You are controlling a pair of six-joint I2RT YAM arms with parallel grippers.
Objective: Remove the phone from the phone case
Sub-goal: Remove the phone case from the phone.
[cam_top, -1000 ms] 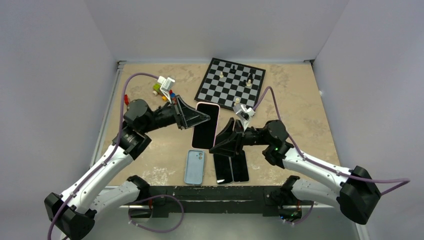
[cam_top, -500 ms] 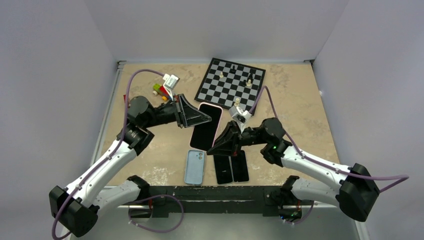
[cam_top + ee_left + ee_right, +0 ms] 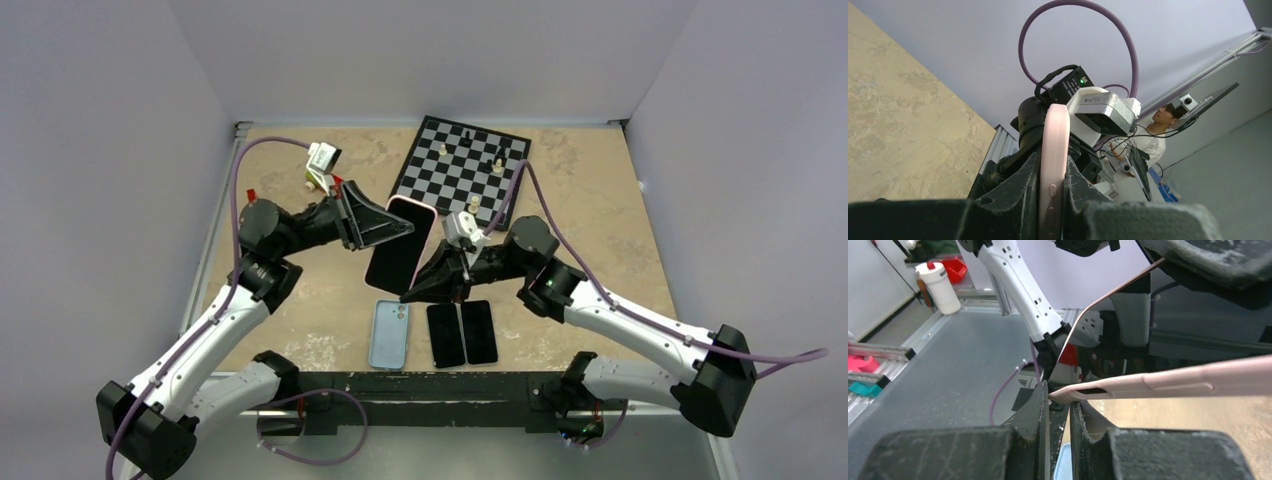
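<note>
The phone (image 3: 398,252), black-screened in a pink case, is held off the table, tilted. My left gripper (image 3: 406,229) is shut on its upper part; in the left wrist view the pink case edge (image 3: 1053,150) with its side buttons stands clamped between the fingers (image 3: 1020,190). My right gripper (image 3: 408,295) is at the phone's lower corner. In the right wrist view the pink case corner (image 3: 1068,392) sits between the narrow-set fingertips (image 3: 1042,395), and the case edge (image 3: 1188,381) runs off to the right under the dark screen (image 3: 1198,335).
A light blue phone case (image 3: 389,334) and two black phones (image 3: 445,334) (image 3: 479,331) lie near the front edge. A chessboard (image 3: 462,165) with a few pieces is at the back. Small coloured toys (image 3: 316,181) lie back left.
The phone's lower end has swung left. My right gripper has closed on the phone's lower corner.
</note>
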